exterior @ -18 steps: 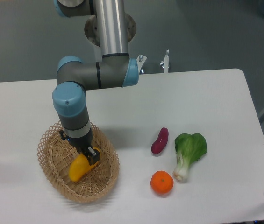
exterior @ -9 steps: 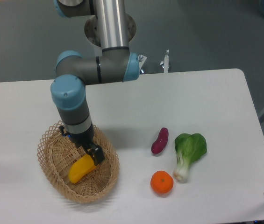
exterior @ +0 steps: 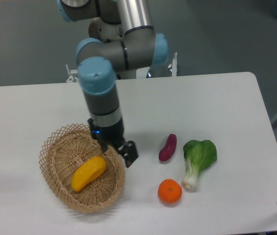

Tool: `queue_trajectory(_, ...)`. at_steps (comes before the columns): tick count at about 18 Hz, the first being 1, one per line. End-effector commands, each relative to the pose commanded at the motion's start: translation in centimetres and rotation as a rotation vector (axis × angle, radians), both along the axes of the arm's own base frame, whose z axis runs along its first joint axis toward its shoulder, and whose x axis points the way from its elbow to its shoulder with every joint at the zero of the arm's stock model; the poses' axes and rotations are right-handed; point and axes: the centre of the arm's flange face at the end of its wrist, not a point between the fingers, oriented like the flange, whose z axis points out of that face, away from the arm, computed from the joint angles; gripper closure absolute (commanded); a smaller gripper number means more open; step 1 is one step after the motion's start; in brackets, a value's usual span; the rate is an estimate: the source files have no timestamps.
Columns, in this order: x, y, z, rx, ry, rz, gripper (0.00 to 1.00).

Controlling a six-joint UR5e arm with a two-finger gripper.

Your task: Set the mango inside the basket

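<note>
With the mango (exterior: 88, 173) lying inside the wicker basket (exterior: 55, 147) at lower left, the hand (exterior: 123, 151) hangs empty, fingers apart, over the rim.

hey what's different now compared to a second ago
The gripper let go of the mango, which now lies free in the basket, and the arm swung right, over the basket's right rim. The basket, orange, sweet potato and bok choy stayed put.
</note>
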Motion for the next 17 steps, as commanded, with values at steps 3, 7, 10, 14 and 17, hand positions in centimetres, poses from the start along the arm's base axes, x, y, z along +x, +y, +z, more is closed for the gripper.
queue_trajectory(3, -1.7, -1.9, 2.3, -0.017, -0.008, -0.012, 0.00)
queue_trajectory(7, -4.2, -3.5, 3.2, -0.067, -0.035, -0.067, 0.00)
queue_trajectory(10, -5.5, -4.8, 4.4, -0.090, -0.045, -0.100, 0.00)
queue_trajectory(14, -6.8, -6.3, 5.5, -0.073, -0.062, -0.102, 0.00)
queue_trajectory(17, -7.0, -6.6, 5.6, -0.066, -0.064, -0.100, 0.00)
